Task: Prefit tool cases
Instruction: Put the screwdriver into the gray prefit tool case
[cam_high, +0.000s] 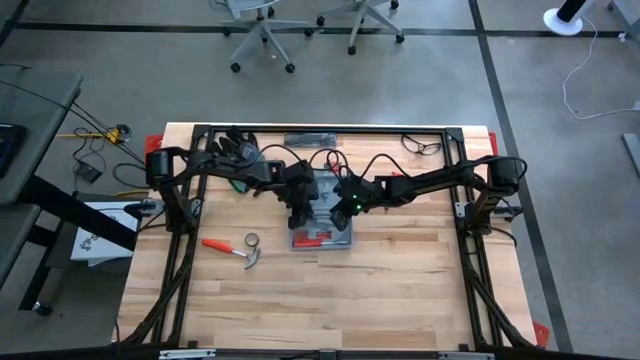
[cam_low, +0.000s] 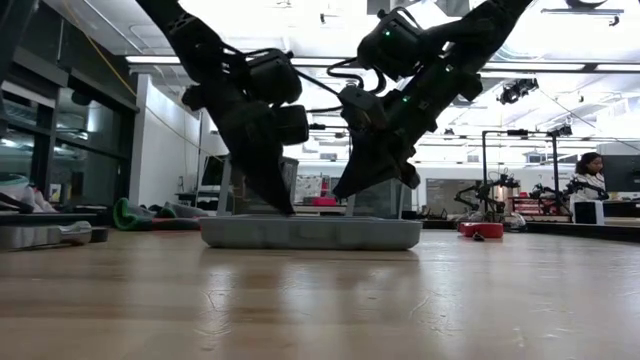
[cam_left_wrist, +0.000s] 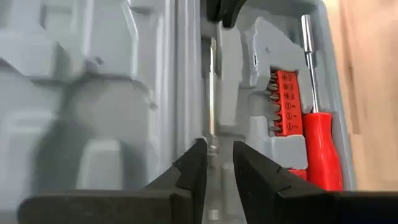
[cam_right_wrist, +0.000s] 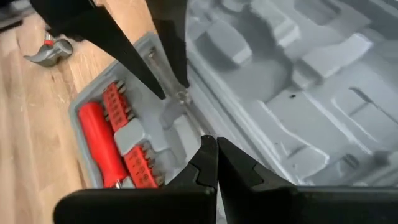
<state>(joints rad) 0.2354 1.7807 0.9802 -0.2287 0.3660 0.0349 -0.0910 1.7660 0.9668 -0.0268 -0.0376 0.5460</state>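
One flat blue-grey plastic clamshell tool case (cam_high: 322, 225) lies open near the middle of the light wooden desk (cam_high: 330, 310), toward its far edge. Inside it show one red-handled screwdriver (cam_left_wrist: 322, 146) and two red bit holders (cam_right_wrist: 129, 138). Two grippers reach into the case: the left gripper (cam_left_wrist: 219, 163), fingers slightly parted and holding nothing, sits at the central hinge channel; the right gripper (cam_right_wrist: 216, 155), fingers closed and empty, faces it. One red-handled hammer (cam_high: 232, 249) and one tape roll (cam_high: 252, 240) lie left of the case.
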